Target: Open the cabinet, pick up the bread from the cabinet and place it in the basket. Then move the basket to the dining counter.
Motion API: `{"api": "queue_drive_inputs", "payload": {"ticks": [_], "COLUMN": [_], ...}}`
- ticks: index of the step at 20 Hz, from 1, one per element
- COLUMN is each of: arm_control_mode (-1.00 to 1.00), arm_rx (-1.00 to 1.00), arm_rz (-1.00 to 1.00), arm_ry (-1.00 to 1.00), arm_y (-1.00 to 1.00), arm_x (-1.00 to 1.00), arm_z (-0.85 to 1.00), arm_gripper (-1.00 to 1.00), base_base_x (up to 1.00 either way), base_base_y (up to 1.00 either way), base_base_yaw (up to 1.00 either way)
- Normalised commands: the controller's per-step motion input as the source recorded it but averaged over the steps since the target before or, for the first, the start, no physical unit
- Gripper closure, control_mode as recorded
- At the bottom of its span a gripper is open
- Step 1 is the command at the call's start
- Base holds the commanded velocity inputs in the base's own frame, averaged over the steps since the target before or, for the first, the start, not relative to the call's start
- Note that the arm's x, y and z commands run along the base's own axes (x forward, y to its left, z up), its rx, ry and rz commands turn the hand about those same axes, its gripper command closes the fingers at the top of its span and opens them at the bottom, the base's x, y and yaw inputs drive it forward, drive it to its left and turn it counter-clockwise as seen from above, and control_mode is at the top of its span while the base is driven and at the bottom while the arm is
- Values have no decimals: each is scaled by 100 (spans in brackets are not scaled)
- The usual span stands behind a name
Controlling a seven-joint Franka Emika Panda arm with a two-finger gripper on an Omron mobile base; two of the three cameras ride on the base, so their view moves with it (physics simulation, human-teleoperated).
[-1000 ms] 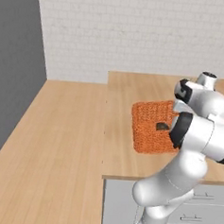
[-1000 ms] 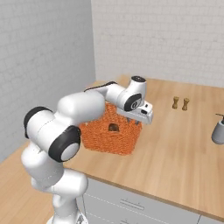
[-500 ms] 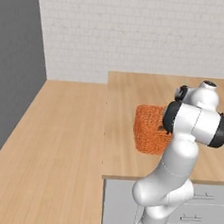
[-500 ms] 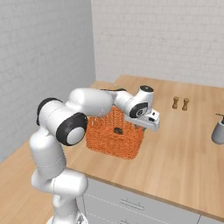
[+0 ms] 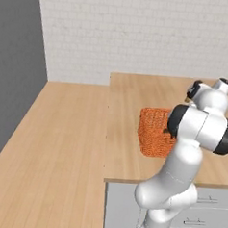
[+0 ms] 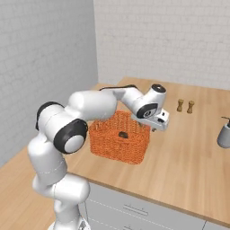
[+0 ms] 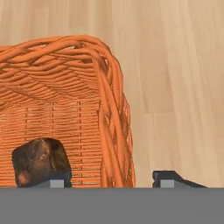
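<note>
My jaws stand spread, one dark tip on each side of the wall of the rectangular orange woven wicker basket (image 7: 109, 109); the wall runs up between them and I pinch nothing. My gripper (image 6: 155, 127) hangs over that rim at the basket's far corner. The small dark brown rounded lump of bread (image 7: 40, 161) lies inside the basket on its woven floor, just beside the inner fingertip (image 7: 57, 180). In the hand view the bread's lower edge is cut off, and so is the basket's left part. In the left base view my own white arm covers the basket's right side. The basket sits on the broad light-wood plank dining counter (image 6: 193, 152), with grey drawer fronts (image 5: 119, 203) below. Beyond the basket stand two small brown shakers (image 6: 185, 106), hard to make out; a grey vessel (image 6: 223, 134) is cut off at the edge. White brick walls (image 5: 140, 36) close the room.
</note>
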Motion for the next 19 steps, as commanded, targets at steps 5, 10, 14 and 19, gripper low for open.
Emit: {"api": "queue_drive_inputs", "payload": {"ticks": [5, 10, 14, 19], "arm_control_mode": [-100, -100, -100, -100], "arm_rx": [10, 10, 1, 4], "arm_rz": [0, 2, 4, 4], "arm_ry": [-23, -12, -20, -24], "arm_y": [17, 55, 49, 75], "arm_x": [-83, -86, -94, -98], "arm_z": [44, 88, 100, 57], "arm_gripper": [-100, -100, -100, -100], "base_base_x": [0, 0, 0, 0], "base_base_y": [0, 0, 0, 0], "base_base_yaw": [0, 0, 0, 0]}}
